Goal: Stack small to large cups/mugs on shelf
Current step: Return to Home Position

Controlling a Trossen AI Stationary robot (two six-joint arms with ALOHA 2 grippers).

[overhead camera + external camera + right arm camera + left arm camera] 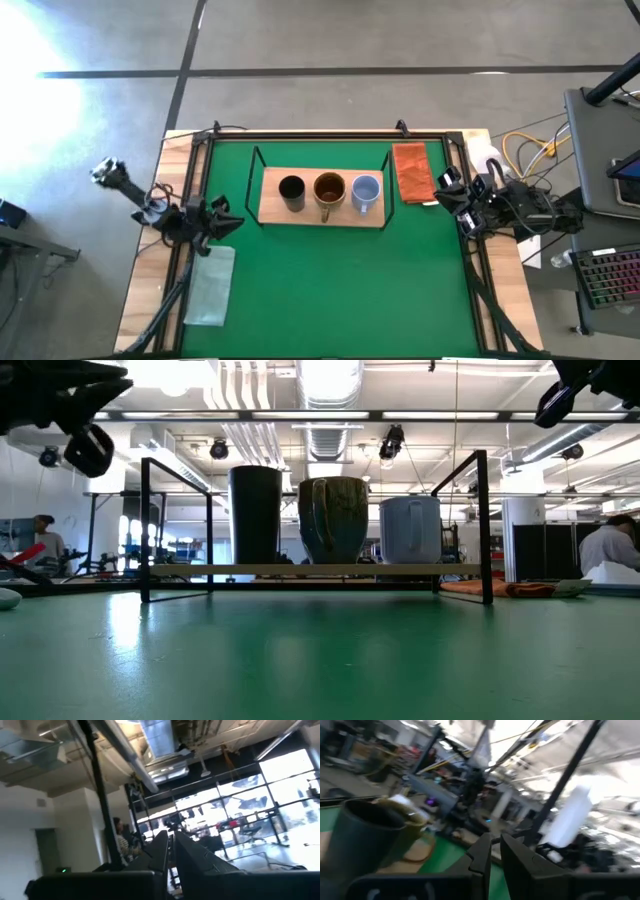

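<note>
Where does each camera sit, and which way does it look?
High: above the table, facing down on the shelf; both arms show.
Low: at table height, facing level toward the shelf; arms at top corners.
Left wrist: on left arm, facing the black cup; left pincer shows.
Right wrist: on right arm, facing the ceiling; right pincer shows.
High and low share the shelf.

Handleless cup (pixel 291 191) left, one mug (pixel 329 189) middle, another mug (pixel 366 190) right, all on shelf (pixel 271 211)
</note>
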